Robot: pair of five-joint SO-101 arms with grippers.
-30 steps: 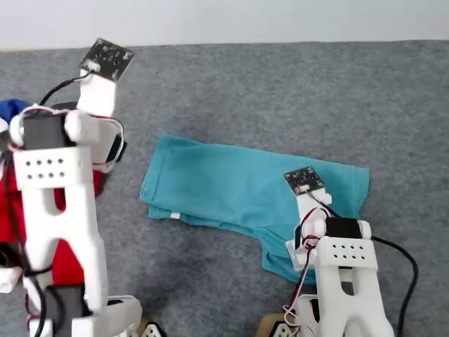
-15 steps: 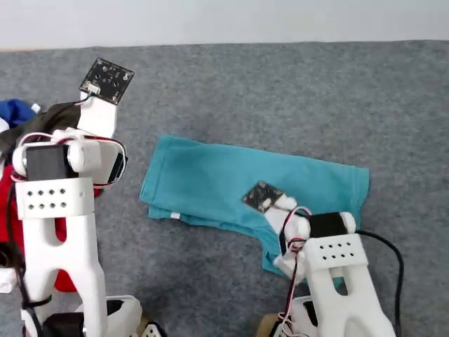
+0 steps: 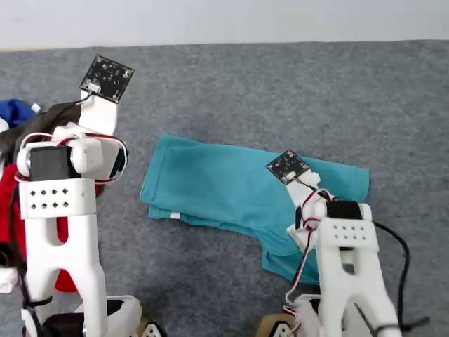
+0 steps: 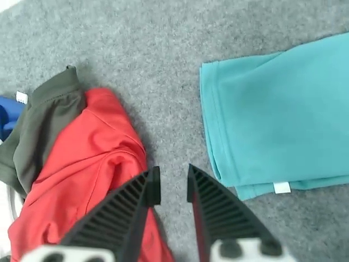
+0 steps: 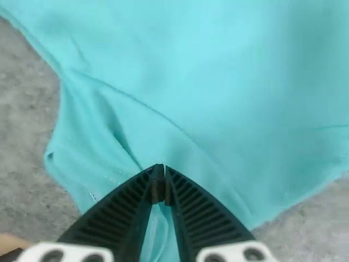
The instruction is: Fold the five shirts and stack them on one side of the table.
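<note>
A teal shirt (image 3: 224, 186) lies partly folded mid-table, one flap reaching toward the front edge. My right gripper (image 5: 158, 177) is shut just above that flap of the teal shirt (image 5: 218, 82), with no cloth visibly pinched; the right arm (image 3: 337, 232) stands over the shirt's front right part. My left gripper (image 4: 169, 180) is narrowly open and empty, hovering over grey cloth between the red shirt (image 4: 82, 164) and the teal shirt (image 4: 272, 120). A dark olive shirt (image 4: 43, 120) and a blue shirt (image 4: 8, 112) lie bunched beside the red one.
The left arm (image 3: 63, 182) covers much of the heap at the left edge, where the red shirt (image 3: 7, 203), dark shirt (image 3: 28, 123) and blue shirt (image 3: 14, 109) show. Bare grey table cover (image 3: 316, 98) stretches across the back and right.
The right wrist swung left across the teal shirt, then back right and farther from the front edge. The left arm shifted slightly, uncovering the dark shirt. The teal shirt kept its shape.
</note>
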